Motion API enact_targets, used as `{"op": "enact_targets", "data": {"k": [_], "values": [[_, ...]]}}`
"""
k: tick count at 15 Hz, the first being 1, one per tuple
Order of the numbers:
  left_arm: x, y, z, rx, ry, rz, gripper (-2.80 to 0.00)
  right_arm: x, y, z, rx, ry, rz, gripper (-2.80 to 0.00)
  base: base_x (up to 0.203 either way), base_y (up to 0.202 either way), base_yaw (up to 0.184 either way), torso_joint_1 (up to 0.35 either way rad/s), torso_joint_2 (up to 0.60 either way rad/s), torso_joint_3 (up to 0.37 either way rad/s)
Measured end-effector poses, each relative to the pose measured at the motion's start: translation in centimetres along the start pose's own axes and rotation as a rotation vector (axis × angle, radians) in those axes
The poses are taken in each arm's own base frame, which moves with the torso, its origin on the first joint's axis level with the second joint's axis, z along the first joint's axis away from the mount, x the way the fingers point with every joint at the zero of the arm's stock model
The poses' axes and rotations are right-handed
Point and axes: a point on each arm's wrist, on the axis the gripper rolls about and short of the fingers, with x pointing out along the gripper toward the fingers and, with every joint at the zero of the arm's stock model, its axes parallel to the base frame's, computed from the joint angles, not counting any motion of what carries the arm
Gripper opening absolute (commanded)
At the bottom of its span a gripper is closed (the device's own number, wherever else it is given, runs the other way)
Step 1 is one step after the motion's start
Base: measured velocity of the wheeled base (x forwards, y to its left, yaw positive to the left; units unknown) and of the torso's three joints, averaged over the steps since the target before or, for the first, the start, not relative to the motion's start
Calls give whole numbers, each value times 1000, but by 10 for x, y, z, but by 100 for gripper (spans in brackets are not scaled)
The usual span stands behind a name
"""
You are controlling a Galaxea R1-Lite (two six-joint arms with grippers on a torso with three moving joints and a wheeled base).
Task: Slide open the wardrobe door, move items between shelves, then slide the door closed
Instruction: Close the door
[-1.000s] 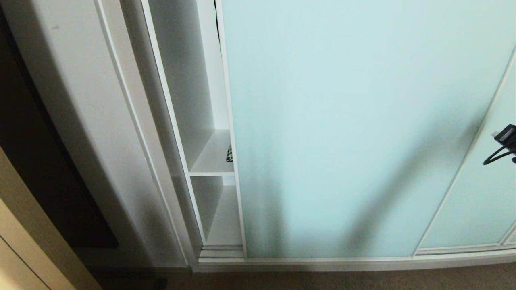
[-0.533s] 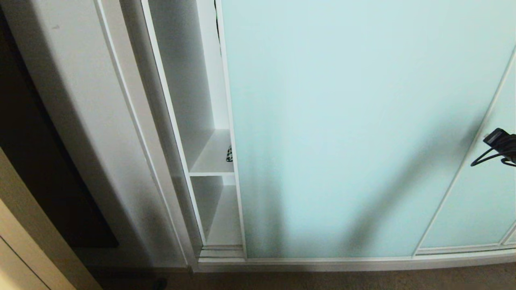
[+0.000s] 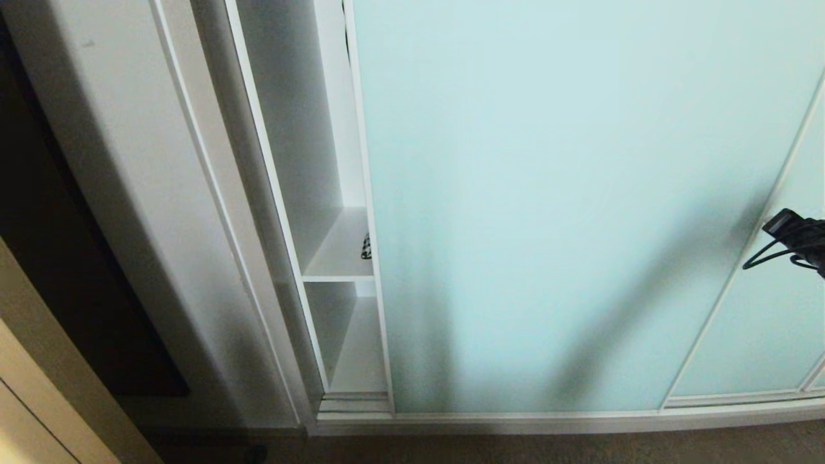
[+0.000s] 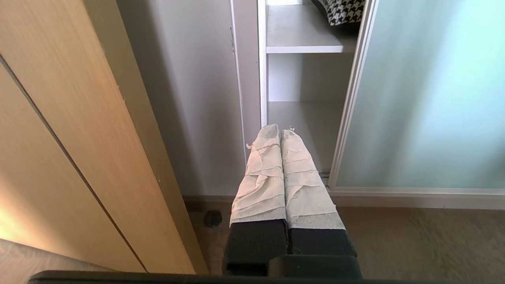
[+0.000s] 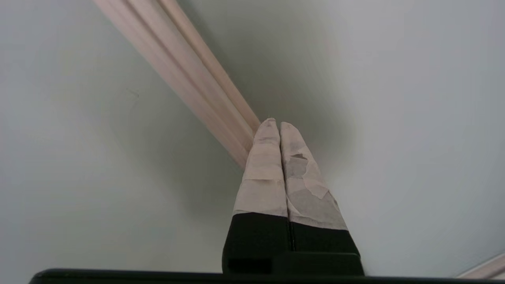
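Aqua frosted-glass sliding wardrobe door point(image 3: 535, 212) stands nearly shut, w/ a narrow gap at its left showing white shelves point(image 3: 338, 248). Houndstooth cushion point(image 4: 344, 11) lies on upper shelf, mostly hidden behind door. Right gripper point(image 5: 275, 125), fingers pressed together, empty, at door's frame strip. Left gripper point(image 4: 280, 132) likewise pinched closed, low near gap.
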Motion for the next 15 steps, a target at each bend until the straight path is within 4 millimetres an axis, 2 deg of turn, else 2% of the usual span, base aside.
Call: {"op": "enact_targets", "data": {"k": [5, 9, 15], "values": [[0, 0, 0, 0, 0, 0, -280, 2, 6, -6, 4, 11, 8, -280, 0, 0, 0, 0, 0, 0], [0, 0, 0, 0, 0, 0, -280, 3, 21, -11, 3, 5, -14, -280, 0, 0, 0, 0, 0, 0], [0, 0, 0, 0, 0, 0, -280, -8, 40, -15, 5, 45, -5, -280, 0, 0, 0, 0, 0, 0]]}}
